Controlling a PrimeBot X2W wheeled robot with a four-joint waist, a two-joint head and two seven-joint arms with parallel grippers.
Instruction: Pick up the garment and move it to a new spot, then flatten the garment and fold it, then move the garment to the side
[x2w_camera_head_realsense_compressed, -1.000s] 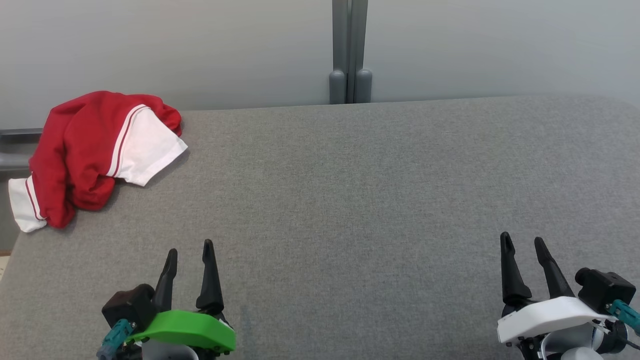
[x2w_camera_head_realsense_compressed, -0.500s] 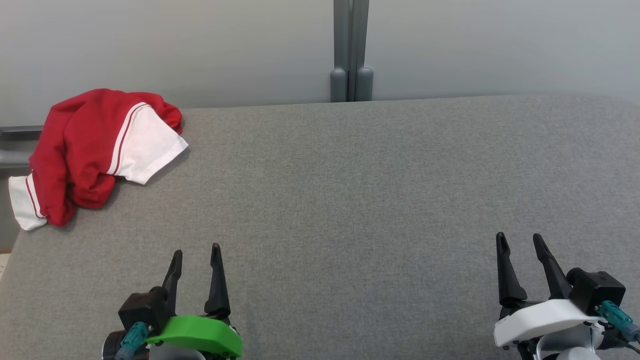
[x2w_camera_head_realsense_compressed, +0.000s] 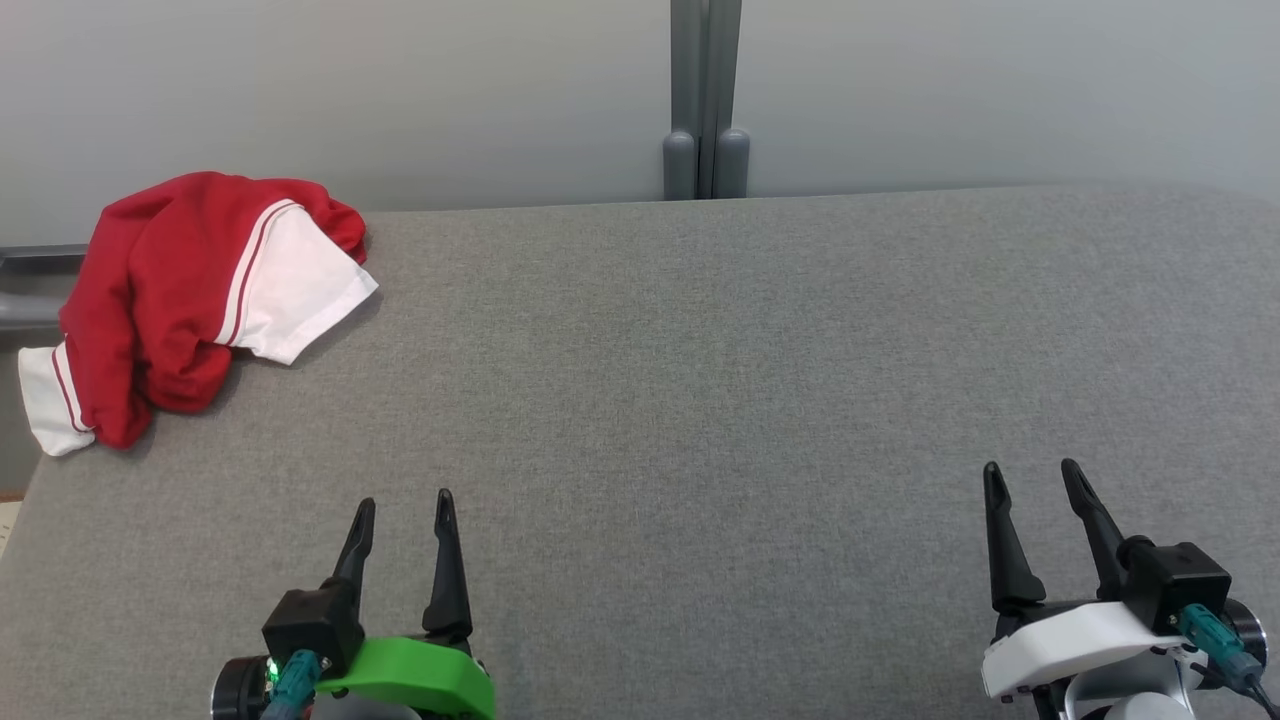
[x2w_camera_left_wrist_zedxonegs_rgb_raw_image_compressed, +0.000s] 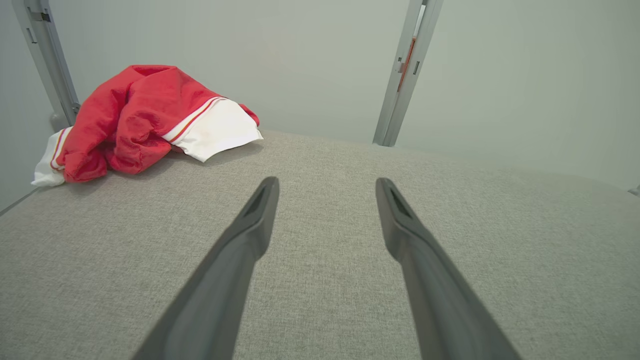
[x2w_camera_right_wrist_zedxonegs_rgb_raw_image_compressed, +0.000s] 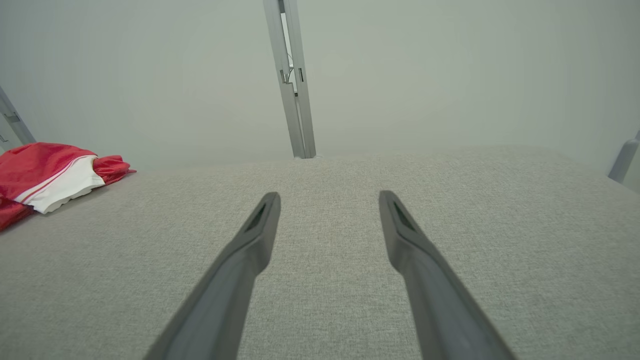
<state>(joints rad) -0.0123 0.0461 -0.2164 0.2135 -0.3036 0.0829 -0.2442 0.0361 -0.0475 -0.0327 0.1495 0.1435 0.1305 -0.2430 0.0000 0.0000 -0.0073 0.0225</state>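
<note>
Head view: garment (x2w_camera_head_realsense_compressed: 170, 290) crumpled at far left corner of tabletop (x2w_camera_head_realsense_compressed: 700, 400), likely soft and light; best pinched at white sleeve hem (x2w_camera_head_realsense_compressed: 322, 322). Left claw (x2w_camera_head_realsense_compressed: 405, 502) and right claw (x2w_camera_head_realsense_compressed: 1030, 468) released.

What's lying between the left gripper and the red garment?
Only bare grey table separates the left gripper from the garment; the head view and the left wrist view both show this.

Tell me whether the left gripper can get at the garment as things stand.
Probably yes. The left gripper is open, and nothing lies on the table between it and the garment at the far left corner.
</note>
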